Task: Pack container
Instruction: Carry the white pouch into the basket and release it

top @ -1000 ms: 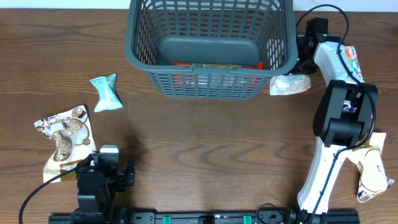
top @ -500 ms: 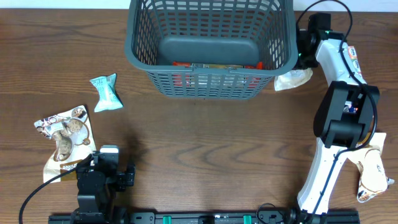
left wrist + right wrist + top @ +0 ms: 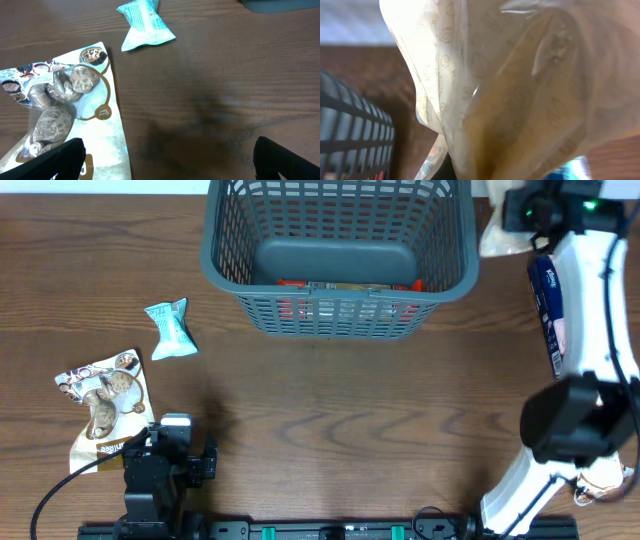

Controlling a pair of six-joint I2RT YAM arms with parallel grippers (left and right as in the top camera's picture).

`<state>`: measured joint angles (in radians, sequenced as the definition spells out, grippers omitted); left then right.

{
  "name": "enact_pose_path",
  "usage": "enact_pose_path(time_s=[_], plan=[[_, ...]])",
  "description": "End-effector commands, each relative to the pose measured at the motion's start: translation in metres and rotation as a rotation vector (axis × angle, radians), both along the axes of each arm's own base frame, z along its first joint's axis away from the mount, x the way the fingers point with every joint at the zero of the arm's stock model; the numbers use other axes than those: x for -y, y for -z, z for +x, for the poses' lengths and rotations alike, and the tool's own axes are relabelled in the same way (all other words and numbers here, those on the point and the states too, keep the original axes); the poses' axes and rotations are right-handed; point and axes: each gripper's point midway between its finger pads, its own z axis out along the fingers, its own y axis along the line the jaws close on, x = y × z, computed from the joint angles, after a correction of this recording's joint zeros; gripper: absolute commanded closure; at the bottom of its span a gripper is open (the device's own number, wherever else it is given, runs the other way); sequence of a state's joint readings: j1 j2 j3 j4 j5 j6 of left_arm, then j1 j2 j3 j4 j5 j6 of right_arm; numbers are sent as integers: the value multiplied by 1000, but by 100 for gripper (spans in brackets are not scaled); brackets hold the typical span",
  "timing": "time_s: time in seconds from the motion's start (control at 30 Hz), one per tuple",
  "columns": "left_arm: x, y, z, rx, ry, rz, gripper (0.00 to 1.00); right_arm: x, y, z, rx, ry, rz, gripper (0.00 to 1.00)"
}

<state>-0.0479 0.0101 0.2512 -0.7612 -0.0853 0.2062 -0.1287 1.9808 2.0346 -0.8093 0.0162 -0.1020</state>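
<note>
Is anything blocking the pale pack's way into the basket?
Nothing visible. The right gripper holds the pale pack just beside the basket's right rim; the top is open, with snacks only low along its near wall.

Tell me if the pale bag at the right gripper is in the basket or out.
Out: right gripper holds pale bag just outside the basket's right rim.

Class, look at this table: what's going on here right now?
The right pincer is shut on a pale snack pack, holding it beside the far right corner of the grey container, not yet over it. A few packs already lie inside. The left pincer sits open and holds nothing, with a brown-and-white pouch and a teal packet on the table nearby.
</note>
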Motion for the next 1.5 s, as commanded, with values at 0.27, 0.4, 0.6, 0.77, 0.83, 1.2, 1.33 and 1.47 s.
enact_pose_path(time_s=[0.27, 0.4, 0.6, 0.77, 0.83, 1.2, 1.33, 1.47], plan=[[1, -3, 0, 10, -4, -11, 1, -119, -133, -56, 298, -590, -49, 99], [1, -3, 0, 10, -4, -11, 1, -195, -139, -94, 342, -968, -170, 99], [1, -3, 0, 10, -4, -11, 1, -257, -112, -116, 298, -1211, -410, 99], [1, -3, 0, 10, -4, -11, 1, -273, -78, -102, 237, -1305, -572, 99], [1, -3, 0, 10, -4, -11, 1, -276, -61, -95, 208, -1340, -590, 99], [1, -3, 0, 11, -10, -20, 2, -289, 55, -62, -35, -1383, -474, 83], [1, -3, 0, 11, -10, -20, 1, -291, 59, -56, -45, -1320, -414, 1], [1, -3, 0, 11, -10, -20, 1, -293, 49, -58, -20, -1318, -405, 1]])
